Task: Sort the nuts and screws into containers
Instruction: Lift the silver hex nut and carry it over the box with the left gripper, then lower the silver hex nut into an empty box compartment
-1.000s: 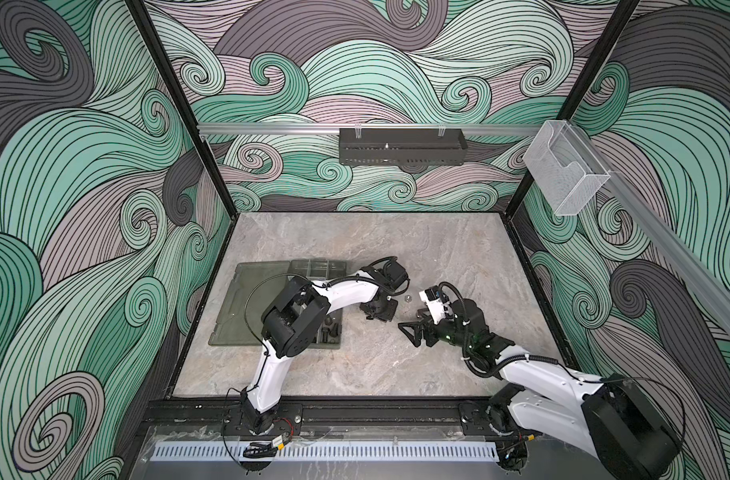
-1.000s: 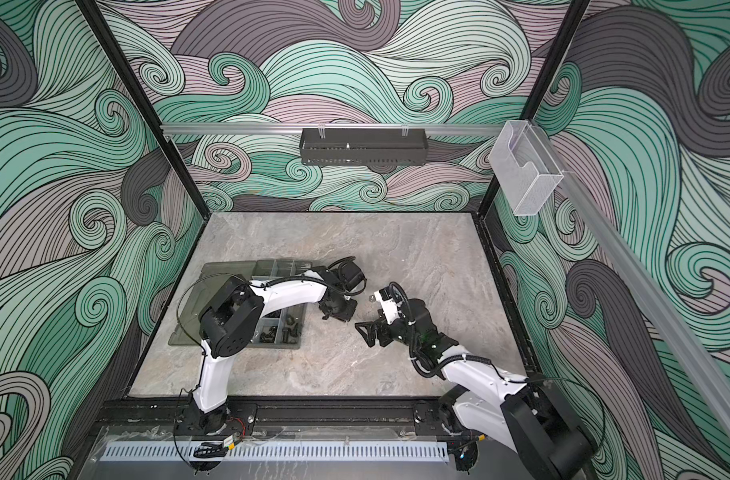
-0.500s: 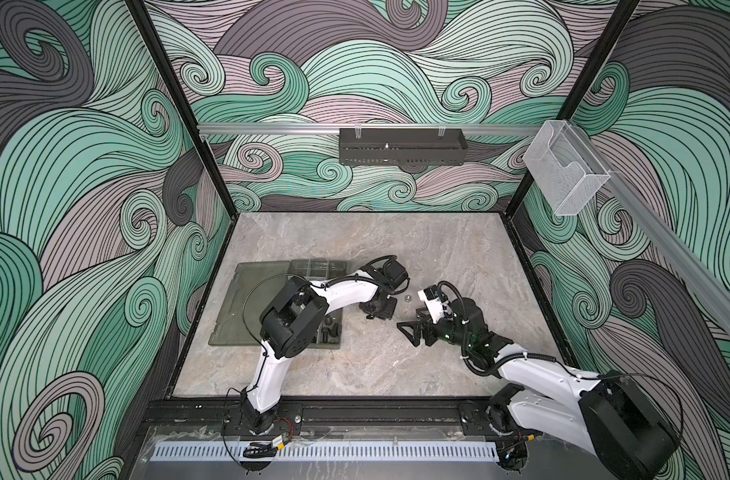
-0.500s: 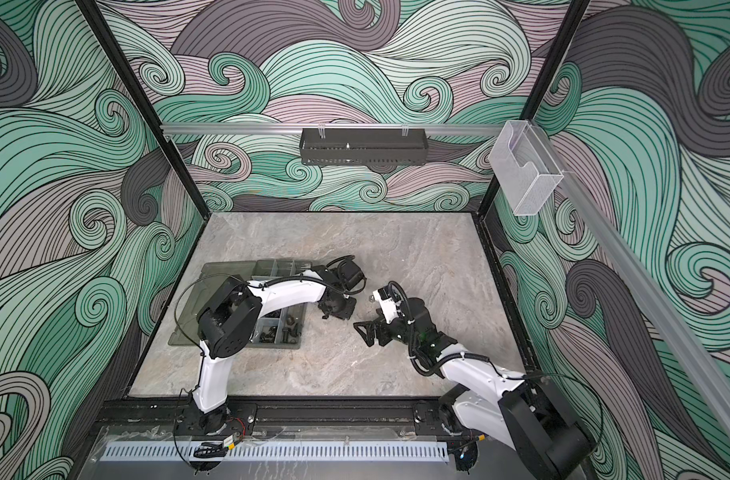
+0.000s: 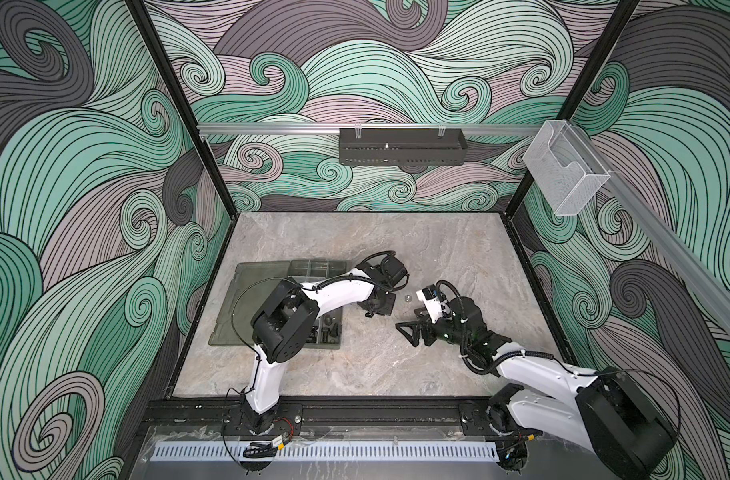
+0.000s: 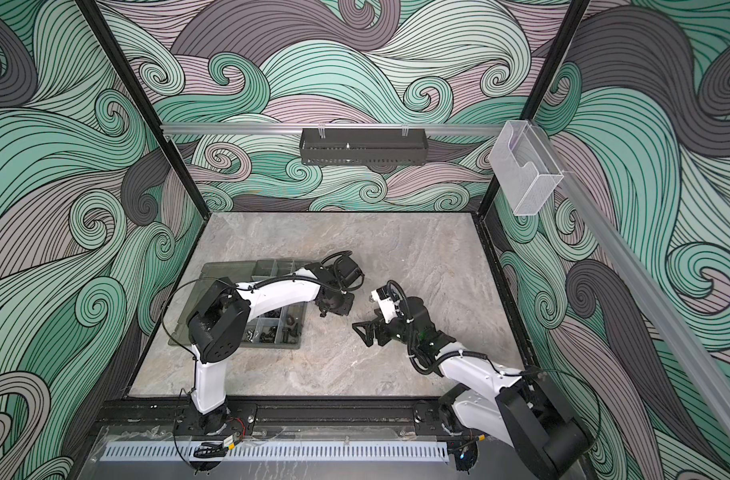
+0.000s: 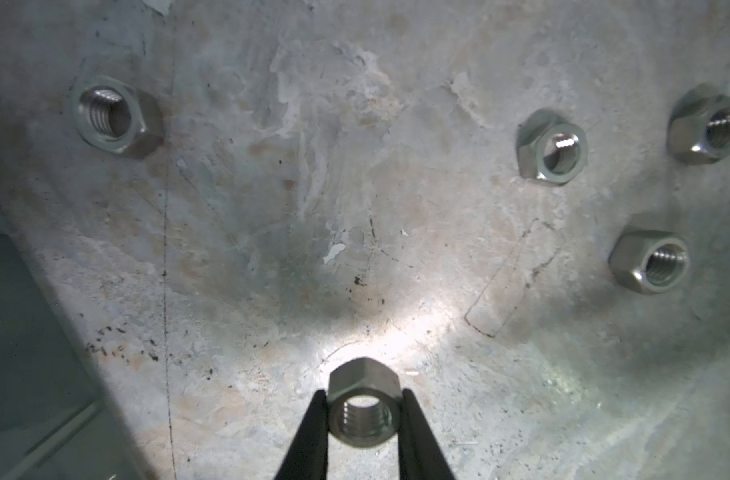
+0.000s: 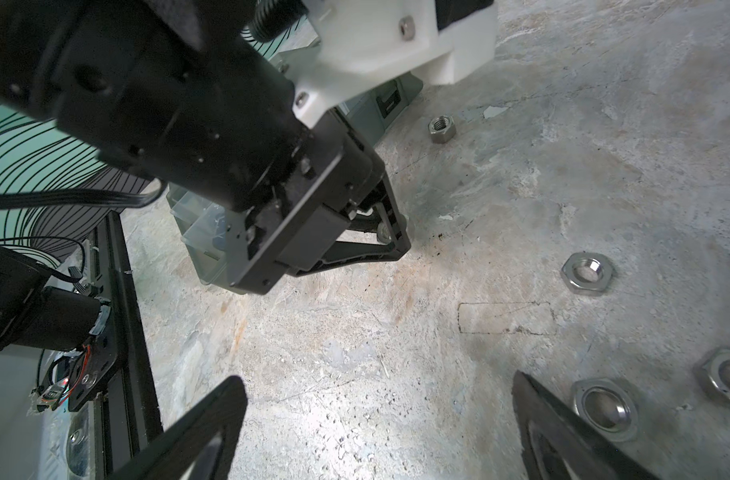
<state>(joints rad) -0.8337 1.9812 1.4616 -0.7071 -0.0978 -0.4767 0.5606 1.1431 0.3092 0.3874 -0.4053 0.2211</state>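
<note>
The left tool (image 7: 363, 415) is pinching a silver hex nut (image 7: 363, 380) by two opposite flats, with the threaded hole facing the wrist camera. In both top views this tool (image 5: 371, 309) (image 6: 328, 309) points down, low over the surface (image 5: 355, 241) and just beside the right edge of the box (image 5: 313, 266). Whether the nut touches the surface or hangs just above it, I cannot tell.

The box lies open at the left of the surface, its lid (image 5: 255, 291) folded flat to the left. Dark pieces (image 6: 271, 334) lie in its near compartments — too small to tell screws from nuts.

Four loose nuts show on the bare surface in the left wrist view: one alone (image 7: 118, 116), and three in a cluster (image 7: 552, 147) (image 7: 708, 129) (image 7: 650, 262) well apart from it.

The right tool (image 8: 375, 415) is spread wide and holds nothing — its tips point toward the left tool across a bare patch of surface (image 5: 409, 330). In its wrist view one flat nut (image 8: 604, 409) lies just beside a finger (image 8: 537, 415), outside the gap. Two more (image 8: 587, 272) (image 8: 729, 378) lie near it, and a taller one (image 8: 441, 129) sits near the box corner.
</note>
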